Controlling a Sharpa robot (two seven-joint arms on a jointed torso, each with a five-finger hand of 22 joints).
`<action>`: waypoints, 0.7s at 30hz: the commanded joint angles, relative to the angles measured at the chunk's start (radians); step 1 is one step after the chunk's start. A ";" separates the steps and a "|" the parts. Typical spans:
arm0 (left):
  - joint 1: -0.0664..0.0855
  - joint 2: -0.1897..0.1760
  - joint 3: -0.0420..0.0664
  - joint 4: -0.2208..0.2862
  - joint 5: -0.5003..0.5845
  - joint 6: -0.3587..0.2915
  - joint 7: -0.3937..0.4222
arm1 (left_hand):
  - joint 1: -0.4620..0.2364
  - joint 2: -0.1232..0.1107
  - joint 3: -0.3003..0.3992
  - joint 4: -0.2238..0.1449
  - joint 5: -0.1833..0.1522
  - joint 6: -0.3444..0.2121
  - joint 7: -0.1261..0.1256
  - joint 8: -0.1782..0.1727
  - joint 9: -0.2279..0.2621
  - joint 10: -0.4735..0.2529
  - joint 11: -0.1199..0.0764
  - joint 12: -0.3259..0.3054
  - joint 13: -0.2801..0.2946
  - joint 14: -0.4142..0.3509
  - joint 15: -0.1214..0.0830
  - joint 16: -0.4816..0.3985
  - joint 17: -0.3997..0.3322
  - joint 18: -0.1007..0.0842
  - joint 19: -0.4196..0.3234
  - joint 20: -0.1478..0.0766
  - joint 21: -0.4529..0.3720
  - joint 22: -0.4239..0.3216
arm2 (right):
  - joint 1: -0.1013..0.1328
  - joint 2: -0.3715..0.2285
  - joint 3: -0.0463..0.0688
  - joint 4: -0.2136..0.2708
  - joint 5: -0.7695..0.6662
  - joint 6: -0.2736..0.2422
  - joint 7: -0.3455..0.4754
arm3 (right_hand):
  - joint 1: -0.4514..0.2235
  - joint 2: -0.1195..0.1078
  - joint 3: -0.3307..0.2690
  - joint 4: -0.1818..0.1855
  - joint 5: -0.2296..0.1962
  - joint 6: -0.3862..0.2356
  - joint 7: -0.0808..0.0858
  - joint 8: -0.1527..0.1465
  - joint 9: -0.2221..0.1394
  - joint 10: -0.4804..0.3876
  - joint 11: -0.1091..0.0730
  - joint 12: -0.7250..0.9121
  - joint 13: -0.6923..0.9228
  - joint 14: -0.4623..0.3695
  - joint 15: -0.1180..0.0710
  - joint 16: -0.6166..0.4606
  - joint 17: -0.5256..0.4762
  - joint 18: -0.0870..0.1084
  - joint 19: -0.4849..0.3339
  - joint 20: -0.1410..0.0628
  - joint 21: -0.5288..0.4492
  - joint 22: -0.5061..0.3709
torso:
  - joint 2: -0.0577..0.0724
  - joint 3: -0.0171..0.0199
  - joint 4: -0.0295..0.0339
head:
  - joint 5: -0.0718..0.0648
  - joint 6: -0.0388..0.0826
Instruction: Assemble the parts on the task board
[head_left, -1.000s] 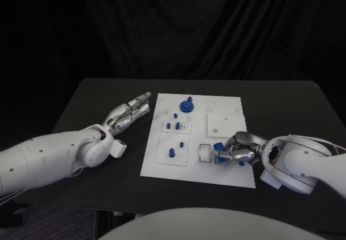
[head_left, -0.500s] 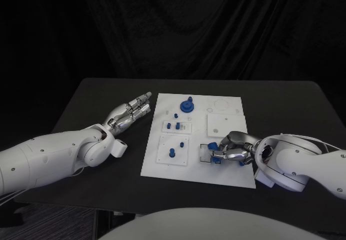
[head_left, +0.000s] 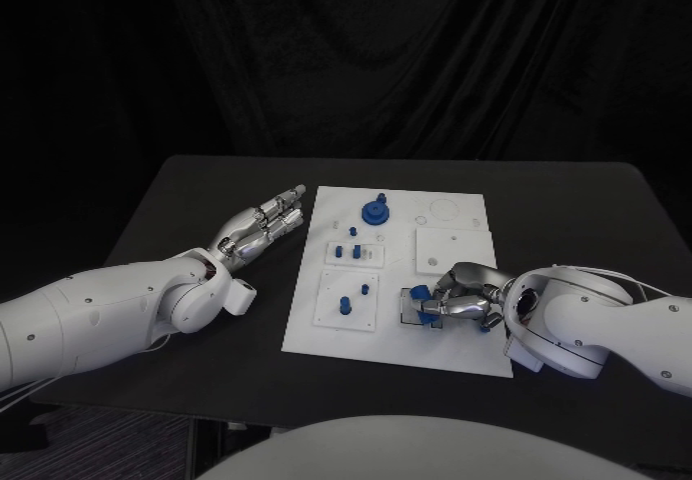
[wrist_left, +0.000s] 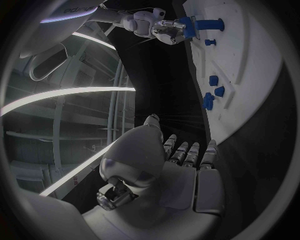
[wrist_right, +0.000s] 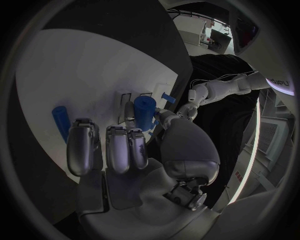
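Observation:
The white task board (head_left: 459, 345) lies in the middle of the black table. My right hand (head_left: 459, 304) is over the board's near right part and pinches a blue cylindrical part (head_left: 420, 294) between thumb and fingers, right at a black-outlined rectangular slot (head_left: 408, 308). The right wrist view shows that part (wrist_right: 145, 113) upright at the fingertips, close above the board (wrist_right: 81, 60). My left hand (head_left: 265, 224) hovers open above the table beside the board's left edge, holding nothing. From the left wrist, the right hand (wrist_left: 156, 27) appears with its blue part (wrist_left: 189, 27).
A blue gear-like piece (head_left: 374, 211) stands at the board's far end. Small blue pegs (head_left: 346, 252) sit mid-board, and another peg (head_left: 345, 304) stands in the near left plate. A loose blue part (wrist_right: 60, 121) lies on the board near my right hand's fingers.
My right hand has shifted left a little, keeping the blue part at the outlined slot. The left hand has stayed still.

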 joint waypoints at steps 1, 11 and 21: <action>-0.002 0.002 0.001 0.000 -0.002 0.012 0.081 | 0.010 -0.003 0.006 -0.002 0.005 -0.004 0.005 0.005 0.001 -0.001 0.007 -0.002 -0.002 -0.002 0.007 -0.007 -0.001 0.017 -0.002 0.008 0.001 0.001 | 0.000 0.005 0.000 -0.004 -0.003 0.038 -0.019 | -0.019 0.001 0.031 -0.023 -0.046 -0.005 0.004 -0.010 -0.007 0.106 0.007 0.003 0.263 0.071 0.009 -0.004 0.085 0.005 0.029 0.007 -0.006 0.205 | 0.000 0.0005 -0.0012 | 0.001 0.000; -0.005 -0.001 0.001 0.002 -0.002 0.012 0.081 | 0.011 -0.002 0.007 -0.002 0.006 -0.004 0.005 0.005 0.001 -0.001 0.007 -0.002 -0.001 -0.002 0.008 -0.007 -0.001 0.017 -0.002 0.008 0.001 0.001 | 0.000 0.009 0.000 -0.009 -0.003 0.038 -0.019 | -0.058 0.007 -0.023 0.045 -0.163 -0.005 0.008 -0.020 -0.021 0.106 0.011 0.003 0.263 0.069 0.012 -0.010 0.074 0.008 0.024 0.011 -0.021 0.200 | -0.001 0.0007 -0.0006 | 0.001 0.000; -0.007 0.000 0.001 0.004 -0.002 0.012 0.081 | 0.013 -0.002 0.008 -0.003 0.007 -0.004 0.007 0.005 0.001 0.000 0.008 -0.002 -0.001 -0.002 0.016 -0.007 -0.001 0.017 -0.002 0.009 0.001 0.001 | 0.000 0.004 0.000 -0.008 -0.003 -0.005 0.001 | -0.164 0.059 -0.140 0.138 -0.255 -0.009 0.009 -0.027 -0.039 0.106 0.012 0.003 0.263 0.068 0.013 -0.014 0.066 0.012 0.019 0.011 -0.039 0.196 | -0.001 0.0006 -0.0027 | 0.004 0.000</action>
